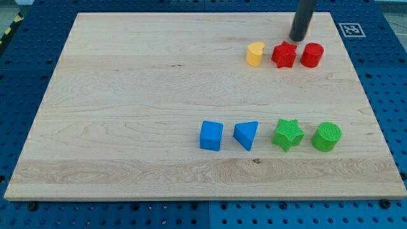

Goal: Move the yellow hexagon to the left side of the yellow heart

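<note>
One yellow block shows whole, at the view's upper right; its notched top looks like a heart. I see only an edge of the yellow hexagon, behind my tip. My tip rests on the board to the upper right of the yellow block, apart from it. It stands just above the gap between the red star and the red cylinder. Whether it touches either red block I cannot tell.
The red star and red cylinder sit in a row right of the yellow block. Lower down, a row runs left to right: blue cube, blue triangle, green star, green cylinder. The wooden board ends close to the cylinders on the right.
</note>
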Tool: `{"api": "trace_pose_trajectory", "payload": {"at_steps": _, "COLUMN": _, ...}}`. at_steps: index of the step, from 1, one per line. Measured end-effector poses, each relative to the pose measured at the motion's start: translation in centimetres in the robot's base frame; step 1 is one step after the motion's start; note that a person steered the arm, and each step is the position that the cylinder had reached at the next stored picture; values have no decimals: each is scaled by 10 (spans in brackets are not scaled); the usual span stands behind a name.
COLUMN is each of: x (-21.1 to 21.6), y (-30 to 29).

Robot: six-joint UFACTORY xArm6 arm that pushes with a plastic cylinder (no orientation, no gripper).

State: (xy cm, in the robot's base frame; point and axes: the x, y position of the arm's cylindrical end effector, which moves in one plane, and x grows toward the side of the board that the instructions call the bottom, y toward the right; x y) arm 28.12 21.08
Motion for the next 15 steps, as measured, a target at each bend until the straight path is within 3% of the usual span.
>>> {"api": "trace_pose_trajectory", "payload": {"at_steps": 2, "x": -13, "y": 69}}
{"api": "trace_pose_trajectory", "payload": {"at_steps": 3, "x": -31, "y": 59}}
{"api": "trace_pose_trajectory", "payload": {"at_steps": 5, "x": -40, "y": -18}}
{"api": "trace_pose_trajectory", "payload": {"at_steps": 7, "x": -86, "y": -107}}
{"api": "trace_pose_trajectory", "payload": {"at_steps": 8, "x": -87, "y": -139}}
{"api": "trace_pose_trajectory", "payload": {"at_steps": 12, "x": -68, "y": -218}}
{"api": "trace_pose_trajectory", "payload": {"at_steps": 13, "x": -72, "y": -260}}
{"api": "trace_pose_trajectory", "payload": {"at_steps": 15, "x": -89, "y": -270}}
